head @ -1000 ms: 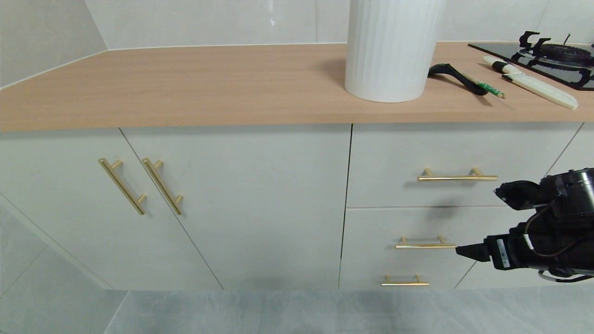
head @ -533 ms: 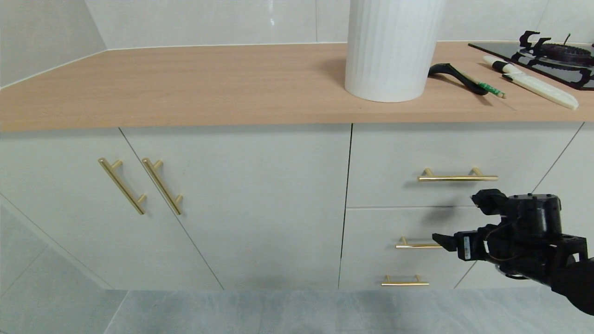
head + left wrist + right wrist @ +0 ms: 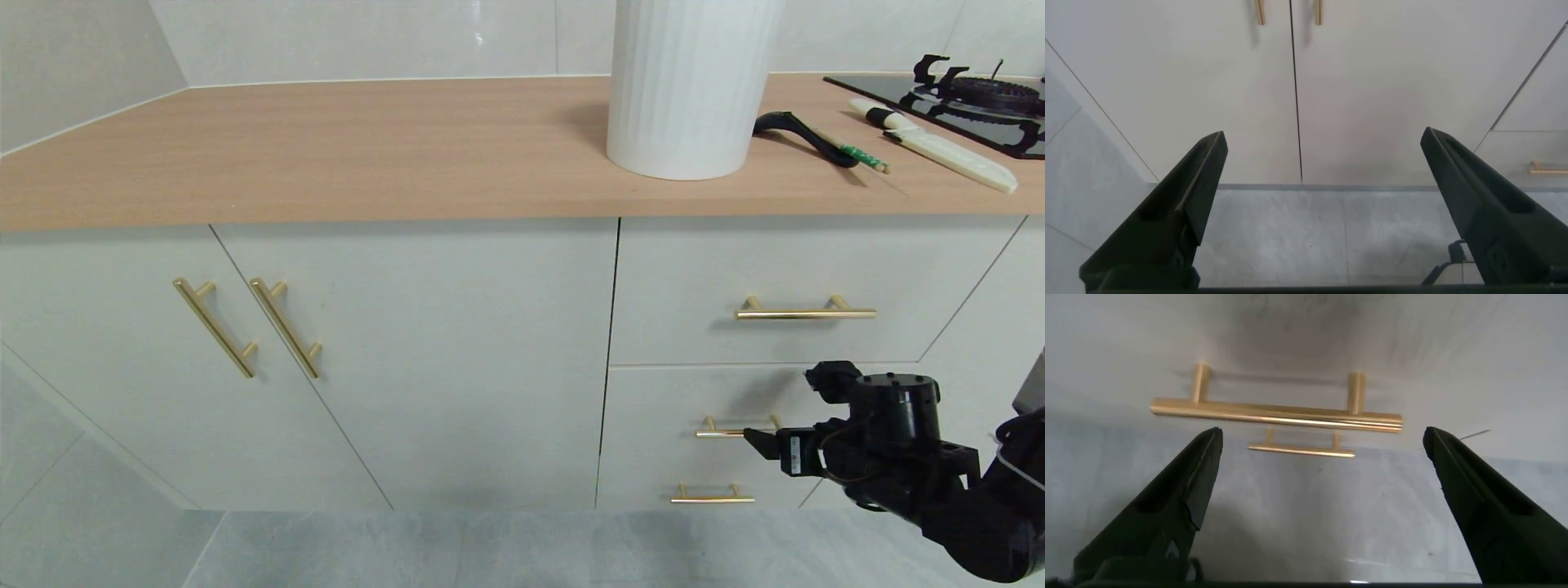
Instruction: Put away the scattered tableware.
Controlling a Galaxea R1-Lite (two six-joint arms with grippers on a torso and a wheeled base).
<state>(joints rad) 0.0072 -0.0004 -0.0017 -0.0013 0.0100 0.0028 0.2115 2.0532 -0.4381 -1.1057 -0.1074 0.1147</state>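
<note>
Brass drawer handles (image 3: pixel 804 312), three, door handles (image 3: pixel 215 327), two, right gripper (image 3: pixel 782 410) spread wide

Matt wood-grain countertop (image 3: pixel 326 147), shiny gold-toned metal drawer handle (image 3: pixel 1276 415), ribbed white container (image 3: pixel 686 90), glossy wall tiles (image 3: pixel 367 33)

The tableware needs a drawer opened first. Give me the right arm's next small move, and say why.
Probably ease the right gripper straight forward to the middle drawer handle. Its jaws are open and empty, and the handle sits just ahead, untouched.
</note>
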